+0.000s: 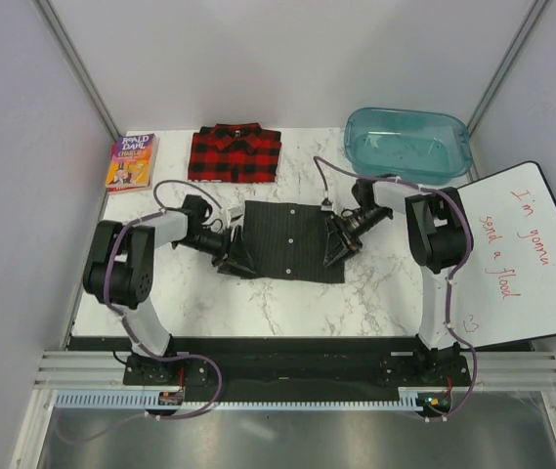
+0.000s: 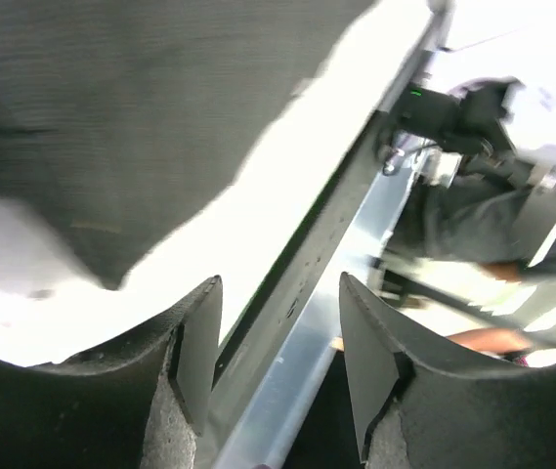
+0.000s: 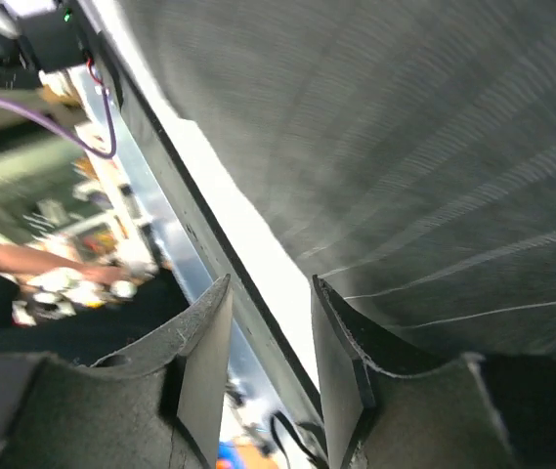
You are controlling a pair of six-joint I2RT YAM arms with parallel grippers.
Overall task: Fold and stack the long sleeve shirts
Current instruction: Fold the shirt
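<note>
The charcoal pinstriped long sleeve shirt (image 1: 289, 237) lies folded into a rectangle mid-table. My left gripper (image 1: 235, 252) is at its left edge and my right gripper (image 1: 340, 241) at its right edge. In the left wrist view the left gripper (image 2: 280, 283) is open with nothing between its fingers, and the dark shirt (image 2: 131, 107) fills the upper left. The right gripper (image 3: 271, 283) is open too, only table edge showing in the gap, with the shirt (image 3: 405, 147) beside its right finger. The red-and-black plaid shirt (image 1: 235, 153) lies folded at the back.
A colourful paperback book (image 1: 131, 161) lies at the back left. A translucent blue tub (image 1: 406, 144) stands at the back right. A whiteboard with red writing (image 1: 527, 254) leans off the table's right side. The metal rail (image 2: 287, 381) marks the near edge.
</note>
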